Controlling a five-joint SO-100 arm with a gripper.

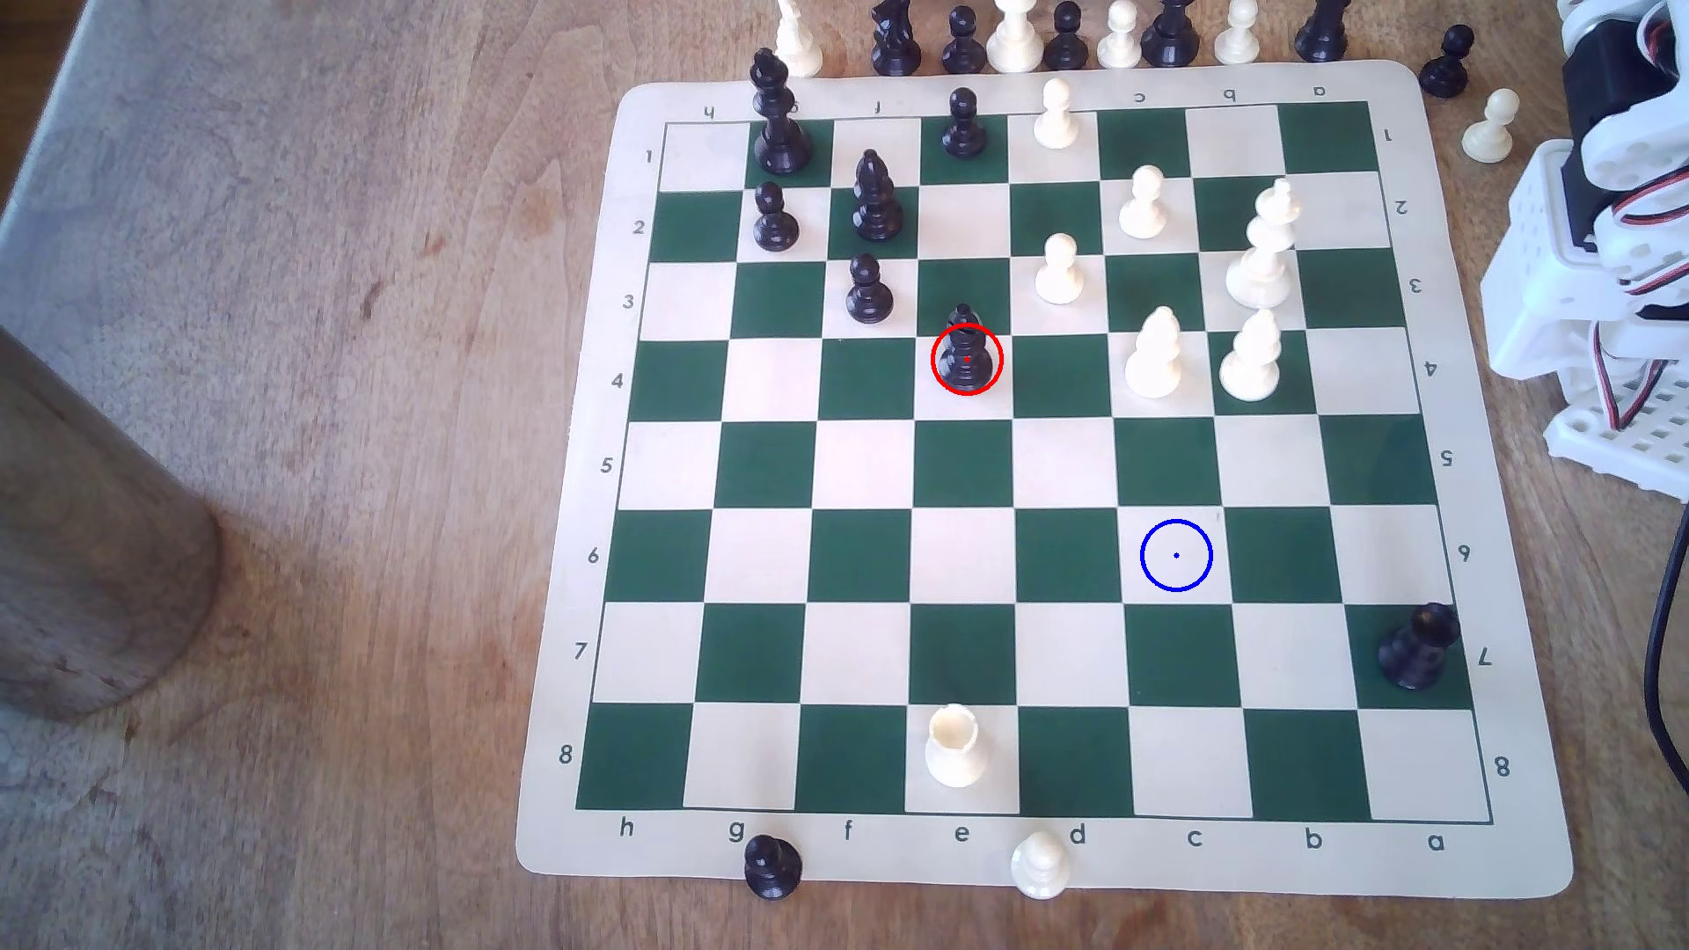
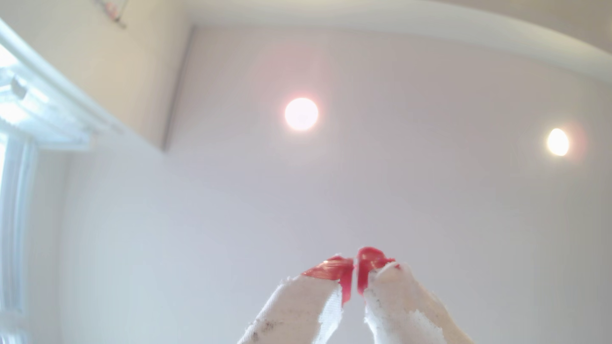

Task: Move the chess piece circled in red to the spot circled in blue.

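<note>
The black bishop-like piece [image 1: 966, 352] stands upright inside a red ring on a cream square in row 4 of the chessboard [image 1: 1499, 859]. The blue-ringed spot [image 1: 1176, 554] is a bare cream square in row 6, toward the exterior view's right and nearer the camera. In the wrist view my gripper [image 2: 355, 268] points up at the ceiling. Its red-tipped white fingers [image 2: 371, 264] are pressed together with nothing between them. The folded white arm [image 1: 1609, 210] sits off the board at the exterior view's right edge.
Black pawns [image 1: 868, 292] and a black king [image 1: 777, 119] stand left of the bishop, white pieces [image 1: 1156, 356] to its right. A white rook [image 1: 955, 744] and a black piece [image 1: 1417, 644] stand on the near rows. Captured pieces [image 1: 1014, 36] line the far edge. A brown cylinder [image 1: 91, 548] stands at left.
</note>
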